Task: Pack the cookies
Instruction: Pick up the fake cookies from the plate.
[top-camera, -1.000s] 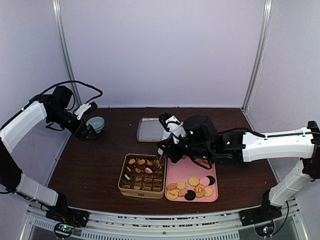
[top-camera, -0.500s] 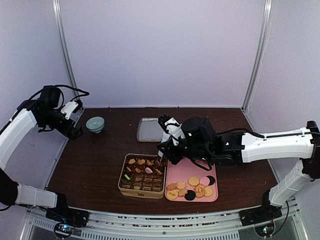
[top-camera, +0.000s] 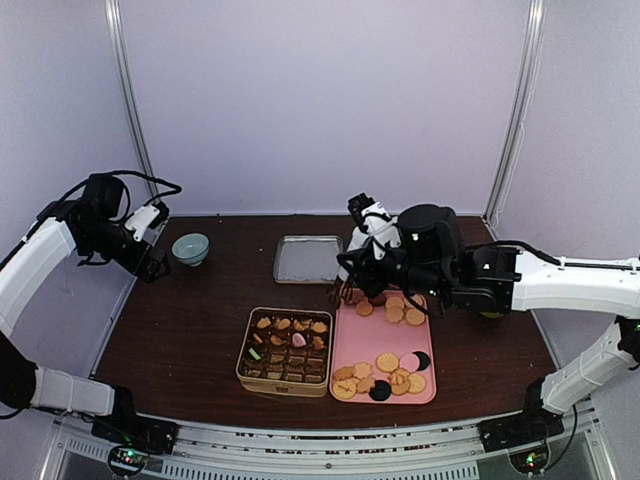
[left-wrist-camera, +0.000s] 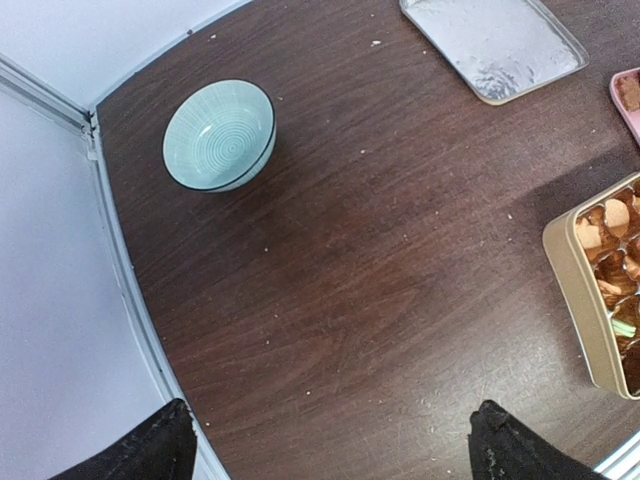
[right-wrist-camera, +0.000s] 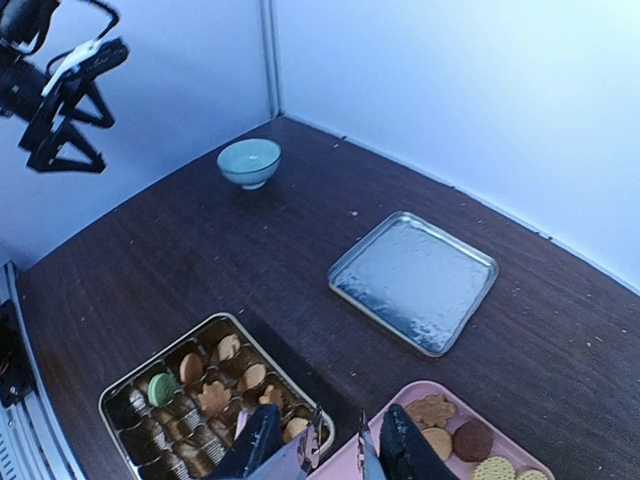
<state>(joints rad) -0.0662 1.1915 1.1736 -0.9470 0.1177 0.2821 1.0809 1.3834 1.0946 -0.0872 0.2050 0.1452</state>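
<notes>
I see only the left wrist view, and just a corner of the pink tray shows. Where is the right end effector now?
Observer: The right end effector hangs over the far corner of the flat pink plastic tray, next to the gold metal tin.
Operator: Does it hold something?
Observer: Yes, thin metal tongs; I see no cookie between their tips.
Operator: Are cookies left on the tray?
Observer: Many, mostly round tan cookies, plus pink and black ones.
</notes>
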